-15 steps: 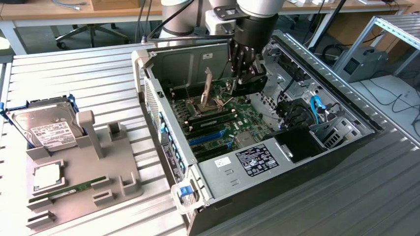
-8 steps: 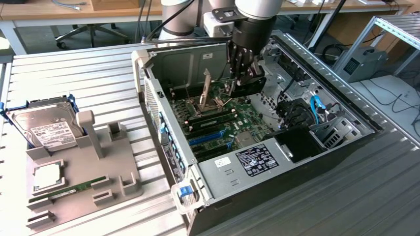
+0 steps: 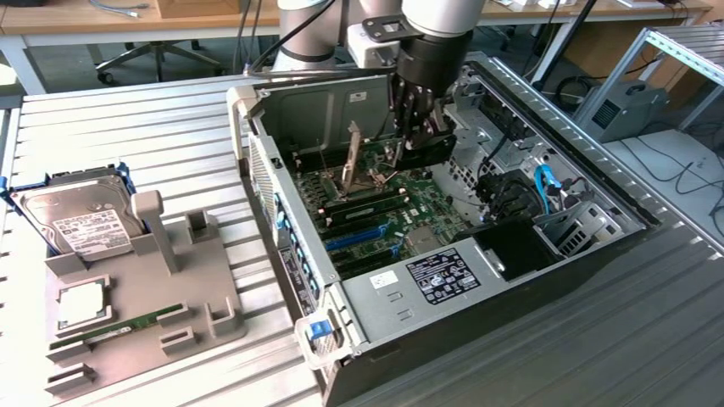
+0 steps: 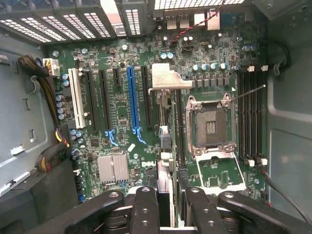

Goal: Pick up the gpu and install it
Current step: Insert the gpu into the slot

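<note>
My gripper (image 3: 419, 127) reaches down into the open computer case (image 3: 588, 225) and is shut on the gpu (image 3: 437, 150), a black card hanging upright over the motherboard (image 3: 419, 212). In the wrist view the gpu (image 4: 169, 77) runs edge-on away from the black fingers (image 4: 146, 207), with its silver bracket at the far end near the rear slot openings. The card hovers between the long blue slot (image 4: 131, 97) and the open CPU socket (image 4: 209, 126). Whether it touches the board cannot be told.
On the exterior view's left a grey fixture (image 3: 169, 280) holds a hard drive (image 3: 81, 222), a square chip (image 3: 81, 305) and a RAM stick (image 3: 114, 326). Inside the case are the raised socket plate (image 3: 353, 153), blue cables (image 3: 543, 191) and a cable bundle (image 4: 51, 97).
</note>
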`<state>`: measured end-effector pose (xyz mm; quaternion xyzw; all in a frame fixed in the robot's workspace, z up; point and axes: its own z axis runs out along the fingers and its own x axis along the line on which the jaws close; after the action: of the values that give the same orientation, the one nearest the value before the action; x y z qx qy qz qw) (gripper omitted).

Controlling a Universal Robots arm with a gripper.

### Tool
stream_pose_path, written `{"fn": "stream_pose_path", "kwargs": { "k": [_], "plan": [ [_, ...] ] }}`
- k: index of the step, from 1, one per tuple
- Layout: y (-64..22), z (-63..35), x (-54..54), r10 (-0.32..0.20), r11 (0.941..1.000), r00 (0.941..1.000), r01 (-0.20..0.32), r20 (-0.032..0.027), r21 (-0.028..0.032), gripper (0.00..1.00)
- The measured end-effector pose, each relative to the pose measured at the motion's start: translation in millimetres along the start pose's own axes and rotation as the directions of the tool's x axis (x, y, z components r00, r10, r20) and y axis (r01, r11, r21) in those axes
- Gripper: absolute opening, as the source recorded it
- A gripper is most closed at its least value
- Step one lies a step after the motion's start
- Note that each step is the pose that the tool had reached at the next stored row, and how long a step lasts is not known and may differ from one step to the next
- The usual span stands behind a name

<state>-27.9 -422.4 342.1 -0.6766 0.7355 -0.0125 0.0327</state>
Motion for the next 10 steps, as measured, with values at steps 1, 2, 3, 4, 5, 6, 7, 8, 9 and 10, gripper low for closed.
{"fn": "stream_pose_path", "kwargs": {
  "k": [1,2,3,4,5,6,7,8,9,10],
  "plan": [
    [0.8,1.3,0.1,0.000,1.0000,1.0000,0.000,0.0000,0.0000,0.27],
    [0.9,1.3,0.1,0.000,1.0000,1.0000,0.000,-0.0001,0.0000,0.27],
    [1.1,1.4,0.1,0.000,1.0000,1.0000,0.000,-0.0001,0.0000,0.27],
    [1.3,1.5,0.2,0.000,1.0000,1.0000,0.000,-0.0001,0.0000,0.27],
    [1.6,1.6,0.2,0.000,1.0000,1.0000,0.000,0.0000,0.0000,0.27],
    [1.8,1.6,0.2,0.000,1.0000,1.0000,0.000,0.0000,0.0000,0.27],
    [2.2,1.6,0.2,0.000,1.0000,1.0000,0.000,-0.0001,0.0000,0.27],
    [2.6,1.7,0.3,0.000,1.0000,1.0000,0.000,0.0000,0.0000,0.27],
    [3.0,1.8,0.4,0.000,1.0000,1.0000,0.000,0.0002,0.0001,0.27],
    [3.5,1.8,0.6,0.000,1.0000,1.0000,0.000,0.0002,0.0001,0.27]
  ]
}}
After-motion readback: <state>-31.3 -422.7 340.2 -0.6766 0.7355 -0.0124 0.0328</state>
